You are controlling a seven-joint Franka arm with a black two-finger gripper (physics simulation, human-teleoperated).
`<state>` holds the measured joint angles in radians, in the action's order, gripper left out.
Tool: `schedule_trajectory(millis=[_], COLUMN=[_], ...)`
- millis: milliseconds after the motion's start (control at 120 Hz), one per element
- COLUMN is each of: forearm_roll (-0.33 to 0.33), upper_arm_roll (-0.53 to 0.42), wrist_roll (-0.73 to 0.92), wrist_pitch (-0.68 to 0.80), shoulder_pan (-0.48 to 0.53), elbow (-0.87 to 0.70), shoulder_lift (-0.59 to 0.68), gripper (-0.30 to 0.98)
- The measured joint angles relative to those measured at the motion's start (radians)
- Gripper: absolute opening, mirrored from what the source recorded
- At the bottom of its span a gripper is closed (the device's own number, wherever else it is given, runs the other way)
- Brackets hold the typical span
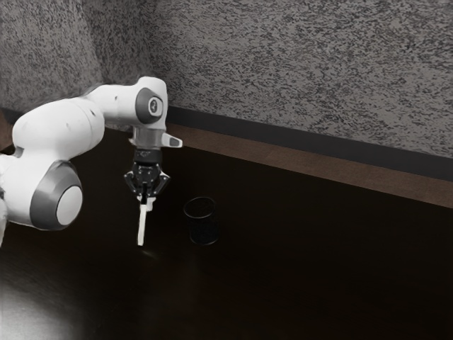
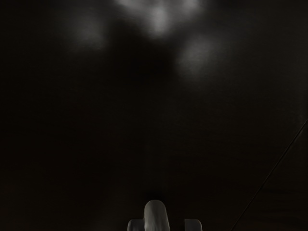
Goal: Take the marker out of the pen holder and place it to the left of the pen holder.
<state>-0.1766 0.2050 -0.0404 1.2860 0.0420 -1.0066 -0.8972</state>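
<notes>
In the exterior view, a slim, pale marker point(image 1: 141, 228) is pinched, nearly upright, by the black fingers point(image 1: 144, 191); a gap is left between it and the dark, round-rimmed pen holder point(image 1: 202, 232) toward the exterior view's right. In the wrist view, its rounded end is shown, and the glossy desk point(image 2: 202, 120) is crossed by a thin slanting line point(image 2: 269, 175).

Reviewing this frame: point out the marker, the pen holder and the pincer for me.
Marker point(image 1: 141, 227): exterior view, on its pale barrel.
Pen holder point(image 1: 204, 232): exterior view, on its dark side wall.
Pincer point(image 1: 146, 200): exterior view, midway between its fingertips.
</notes>
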Motion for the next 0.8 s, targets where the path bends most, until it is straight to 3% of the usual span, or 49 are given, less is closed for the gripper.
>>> schedule_trajectory(millis=[167,417,683,800], forearm_roll=[-0.042,-0.116,-0.168,-0.176], upper_arm_roll=[0.005,0.003,-0.001,-0.003], wrist_roll=[0.008,0.03,0.051,0.057], wrist_pitch=[-0.027,0.06,0.139,0.152], shoulder_pan=[0.005,0.019,0.024,0.021], elbow=[0.075,0.076,0.054,0.05], shoulder_lift=[-0.054,-0.075,-0.099,-0.102], gripper=[-0.02,0.09,-0.03,0.2])
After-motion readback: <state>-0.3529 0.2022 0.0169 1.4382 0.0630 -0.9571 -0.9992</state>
